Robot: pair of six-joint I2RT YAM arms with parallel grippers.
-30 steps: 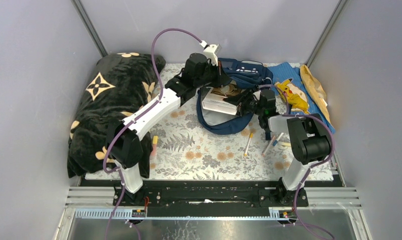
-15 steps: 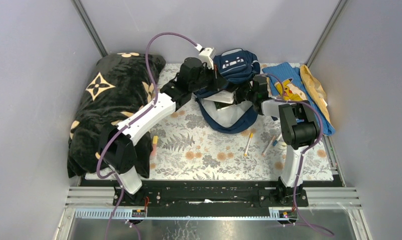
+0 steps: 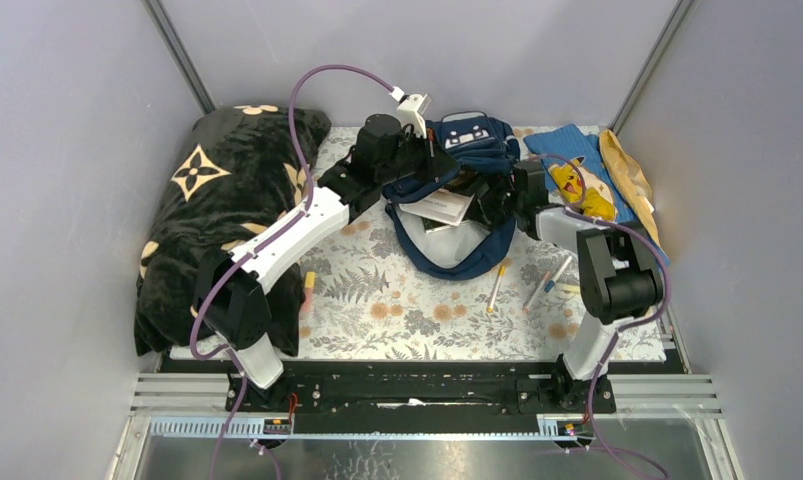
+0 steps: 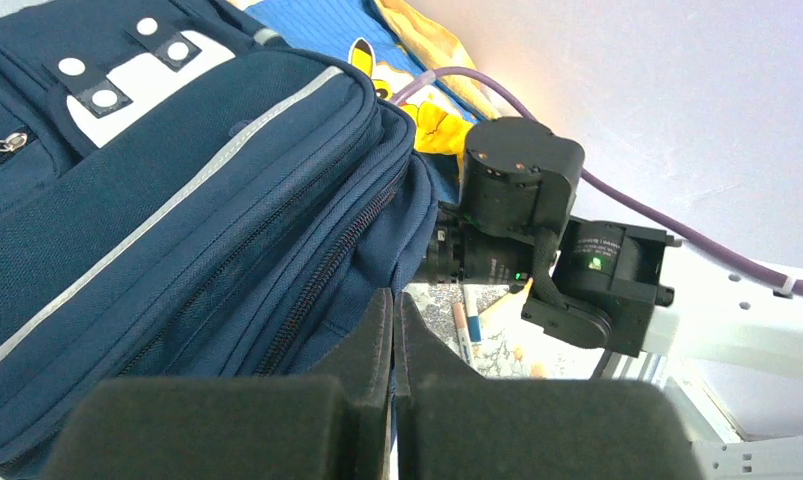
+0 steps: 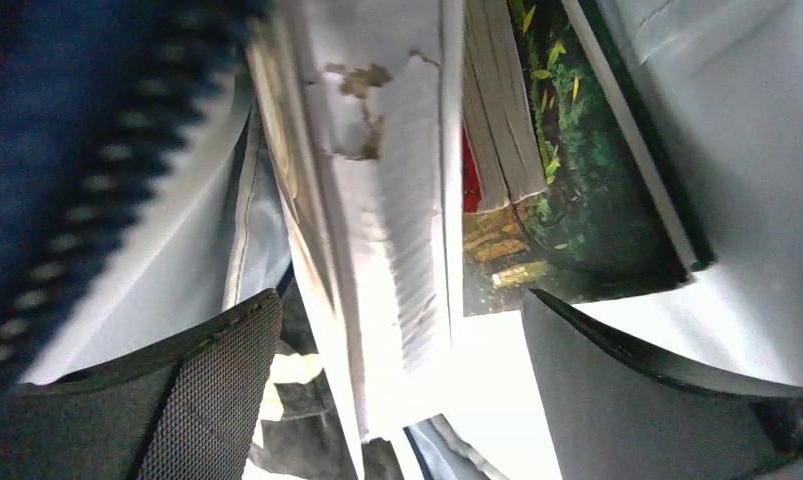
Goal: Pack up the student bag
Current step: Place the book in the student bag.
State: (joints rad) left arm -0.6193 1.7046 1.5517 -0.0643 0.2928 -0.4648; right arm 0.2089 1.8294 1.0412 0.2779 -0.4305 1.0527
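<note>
The navy student bag [image 3: 467,138] lies at the back of the floral mat, its mouth facing forward and showing pale lining. My left gripper [image 3: 429,172] is at the bag's upper edge; in the left wrist view its jaws [image 4: 393,300] are pressed together on a thin fold of the bag [image 4: 177,200]. My right gripper [image 3: 487,198] reaches into the bag's mouth. Its fingers [image 5: 227,370] stand wide apart around my right gripper's gap [image 5: 399,302], with nothing gripped. Just ahead of them lie a white book [image 5: 377,200] and a green-covered book [image 5: 567,210].
A black blanket with tan flowers [image 3: 227,220] fills the left side. A light-blue cloth with a yellow figure [image 3: 577,175] and a tan item [image 3: 627,170] lie at the back right. Several pens [image 3: 497,285] rest on the mat in front of the bag, and a small yellow item [image 3: 308,285] lies by the blanket.
The left gripper lifted the bag's top up and back, then eased it down a little. The right gripper pushed into the bag's mouth and spread its fingers wide.
</note>
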